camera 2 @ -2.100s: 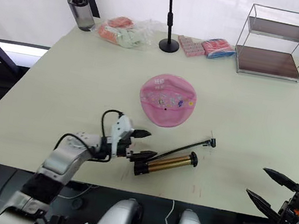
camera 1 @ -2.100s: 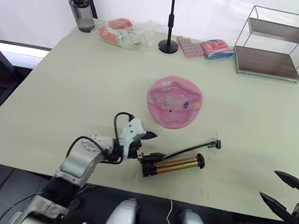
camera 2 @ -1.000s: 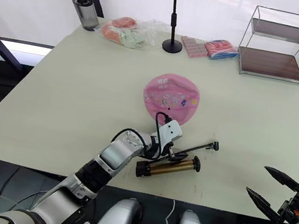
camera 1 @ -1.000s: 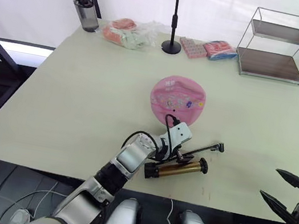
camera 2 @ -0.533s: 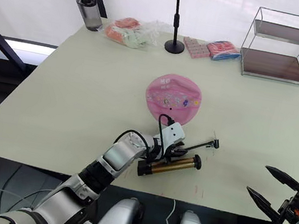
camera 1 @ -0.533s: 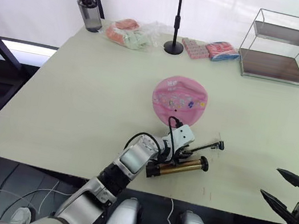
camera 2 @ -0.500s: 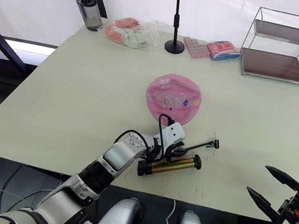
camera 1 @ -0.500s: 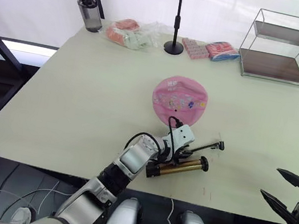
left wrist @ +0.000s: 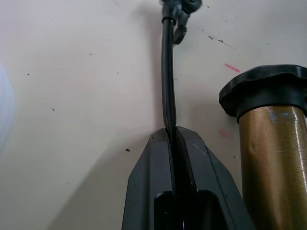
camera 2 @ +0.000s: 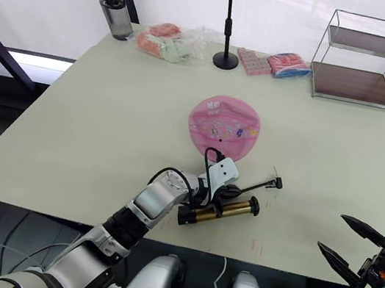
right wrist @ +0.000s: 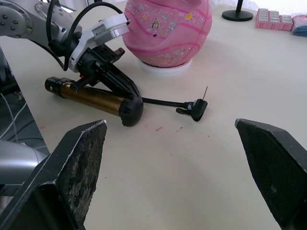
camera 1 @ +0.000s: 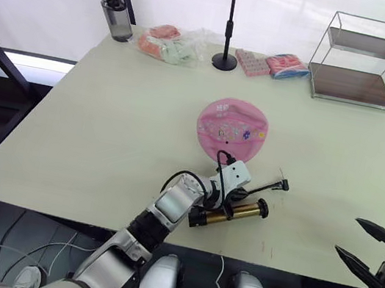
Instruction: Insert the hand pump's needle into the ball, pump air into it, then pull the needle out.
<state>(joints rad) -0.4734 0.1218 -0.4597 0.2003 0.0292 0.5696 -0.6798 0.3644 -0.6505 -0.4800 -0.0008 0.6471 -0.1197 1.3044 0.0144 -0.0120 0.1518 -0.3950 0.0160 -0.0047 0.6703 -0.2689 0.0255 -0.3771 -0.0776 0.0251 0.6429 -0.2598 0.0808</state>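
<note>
The left claw (left wrist: 172,132) is clamped on the thin black hose (left wrist: 168,72) of the hand pump (camera 1: 228,214), its two fingers pressed together with the hose running out from between them. The pump's gold-bronze cylinder lies flat on the pale surface (camera 1: 107,121) just beside the claw, on its near side, with one black end cap next to the fingers. Beyond the fingertips the hose leads to the needle (right wrist: 205,92), which points upward from its black fitting (right wrist: 194,109), apart from everything else.

The ball (camera 1: 232,128) sits just beyond the claw on a white ring, well clear of the needle; nothing lies between the needle's fitting and the ball but bare surface.

The right claw (camera 2: 354,243) hangs above the surface near its front right corner, well to the right of the pump, its fingers spread wide and holding nothing.

Far beyond both claws, along the back edge, stand a dark water bottle (camera 1: 114,9), a clear bag of pink and green items (camera 1: 167,41), a black stand with a round base (camera 1: 227,42), two small packets (camera 1: 272,63) and a two-tier wire shelf (camera 1: 363,62).
</note>
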